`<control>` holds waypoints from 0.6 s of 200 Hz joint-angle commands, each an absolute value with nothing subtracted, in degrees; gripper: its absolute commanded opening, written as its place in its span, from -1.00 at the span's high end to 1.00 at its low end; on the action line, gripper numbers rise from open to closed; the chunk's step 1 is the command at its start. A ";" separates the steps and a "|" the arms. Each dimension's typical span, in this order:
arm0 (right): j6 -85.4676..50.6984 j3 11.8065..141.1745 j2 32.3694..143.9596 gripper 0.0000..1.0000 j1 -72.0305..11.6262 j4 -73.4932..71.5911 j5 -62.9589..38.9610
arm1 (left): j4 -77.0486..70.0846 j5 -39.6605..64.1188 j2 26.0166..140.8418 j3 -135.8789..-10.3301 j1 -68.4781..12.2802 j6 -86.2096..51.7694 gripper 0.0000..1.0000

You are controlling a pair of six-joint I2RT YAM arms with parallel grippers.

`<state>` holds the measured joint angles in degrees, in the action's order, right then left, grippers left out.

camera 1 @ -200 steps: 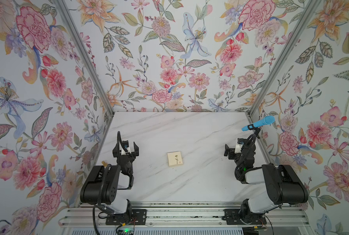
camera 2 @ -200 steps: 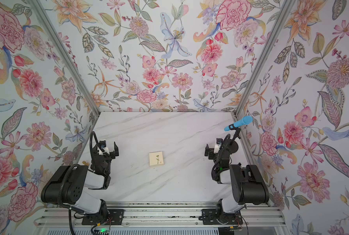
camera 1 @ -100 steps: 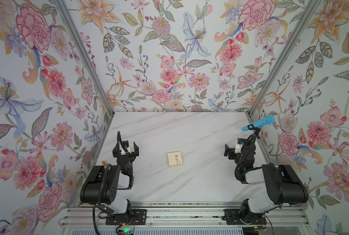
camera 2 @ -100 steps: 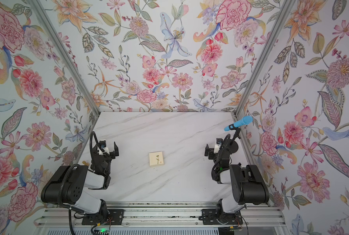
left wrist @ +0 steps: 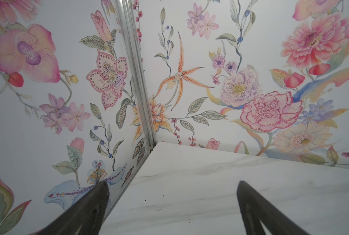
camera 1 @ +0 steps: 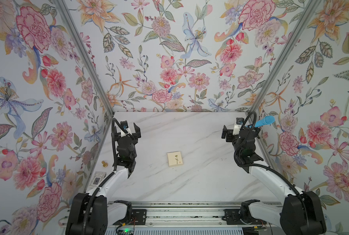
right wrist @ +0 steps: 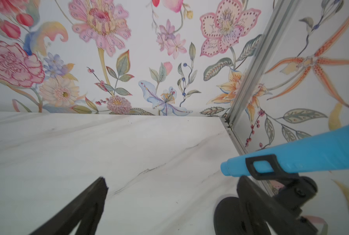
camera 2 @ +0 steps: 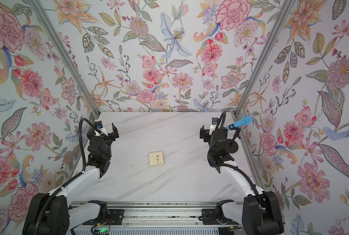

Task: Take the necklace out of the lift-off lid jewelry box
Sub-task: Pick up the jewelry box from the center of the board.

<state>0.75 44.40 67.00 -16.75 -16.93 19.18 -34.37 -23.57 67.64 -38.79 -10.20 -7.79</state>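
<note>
With the lift-off lid jewelry box (camera 1: 175,159) closed near the middle of the bench (camera 1: 200,183), well apart from the left hand (left wrist: 172,184) and right hand (right wrist: 171,180) (both spread wide, empty), a lone pinch on its top may lift the whole box and spill the unseen necklace.

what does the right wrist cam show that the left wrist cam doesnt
Only the right wrist view: the right gripper, jaws open and empty, plus a blue tube clipped in a black stand near the table's edge.

Only the left wrist view: the left gripper, jaws open and empty.

Both: the white marble table, floral wallpaper and an aluminium corner post. Neither shows the lift-off lid jewelry box, which sits closed in both top views.
</note>
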 commanded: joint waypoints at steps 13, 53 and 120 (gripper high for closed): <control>-9.12 55.06 66.05 -1.00 -25.24 13.00 23.73 | -6.98 -22.74 65.54 -45.98 -12.62 -19.19 -0.99; -19.67 67.67 76.45 -1.00 -39.15 29.62 23.04 | -0.97 -16.11 60.35 -43.63 -16.08 -26.77 -0.99; -26.95 82.18 99.61 -1.00 -52.08 36.06 19.01 | 3.99 -9.67 53.67 -36.11 -17.10 -31.65 -1.00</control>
